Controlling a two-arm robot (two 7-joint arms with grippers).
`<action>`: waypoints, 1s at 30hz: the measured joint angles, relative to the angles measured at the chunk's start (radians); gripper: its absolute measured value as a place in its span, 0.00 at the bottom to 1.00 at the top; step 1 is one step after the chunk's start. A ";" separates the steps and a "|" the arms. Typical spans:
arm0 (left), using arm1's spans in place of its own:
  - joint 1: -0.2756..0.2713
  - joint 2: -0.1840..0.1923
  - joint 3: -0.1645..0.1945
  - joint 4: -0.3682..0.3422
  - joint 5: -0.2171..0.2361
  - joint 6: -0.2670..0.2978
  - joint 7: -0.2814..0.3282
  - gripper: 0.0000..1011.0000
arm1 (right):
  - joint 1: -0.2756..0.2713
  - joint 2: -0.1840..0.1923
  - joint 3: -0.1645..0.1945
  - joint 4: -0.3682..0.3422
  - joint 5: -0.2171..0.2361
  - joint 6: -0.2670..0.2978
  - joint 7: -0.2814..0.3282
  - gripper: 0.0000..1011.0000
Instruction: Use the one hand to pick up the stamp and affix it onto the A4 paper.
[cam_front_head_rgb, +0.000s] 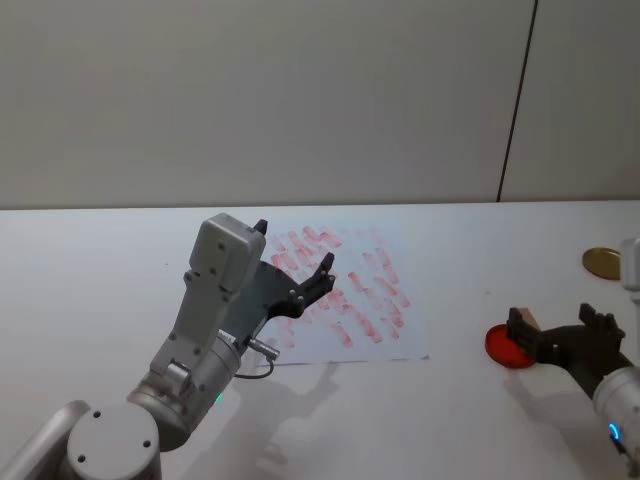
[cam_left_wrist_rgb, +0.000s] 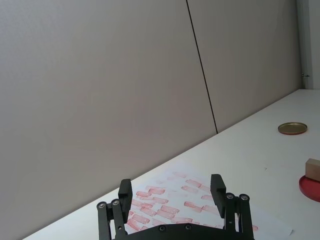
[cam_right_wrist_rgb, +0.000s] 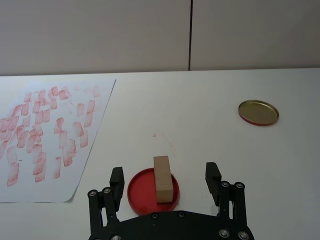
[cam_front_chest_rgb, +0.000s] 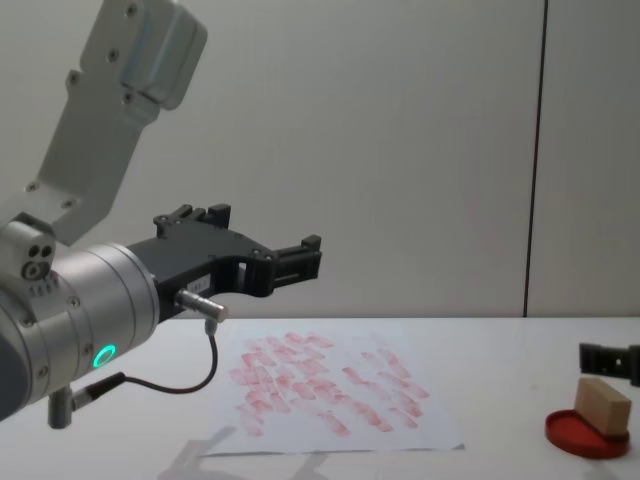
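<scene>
Tan wooden stamp block (cam_right_wrist_rgb: 163, 178) sits on a round red pad (cam_right_wrist_rgb: 140, 192), seemingly between the empty right gripper's (cam_right_wrist_rgb: 165, 171) wide-spread fingers. The left gripper (cam_left_wrist_rgb: 171, 181), fingers apart, hovers above the red-smudged white paper (cam_right_wrist_rgb: 97, 100)

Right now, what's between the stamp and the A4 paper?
The red ink pad under the stamp, then bare tabletop to the A4 paper: right wrist view.

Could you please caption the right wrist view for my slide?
Open right hand poised by the stamp resting on the red ink pad.

Plain grey wall (cam_front_head_rgb: 250, 100) with dark vertical seam (cam_front_head_rgb: 518, 100) behind white table (cam_front_head_rgb: 100, 260)
</scene>
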 joint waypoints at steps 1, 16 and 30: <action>0.000 0.000 0.000 0.000 0.000 0.000 0.000 0.98 | 0.003 -0.001 0.000 0.005 0.000 0.002 0.002 0.99; 0.000 0.000 0.000 0.000 0.000 0.000 0.000 0.98 | 0.075 -0.032 0.001 0.122 -0.015 0.036 0.062 0.99; 0.000 0.000 0.000 0.000 0.000 0.000 0.000 0.98 | 0.114 -0.050 0.002 0.185 -0.034 0.046 0.075 0.66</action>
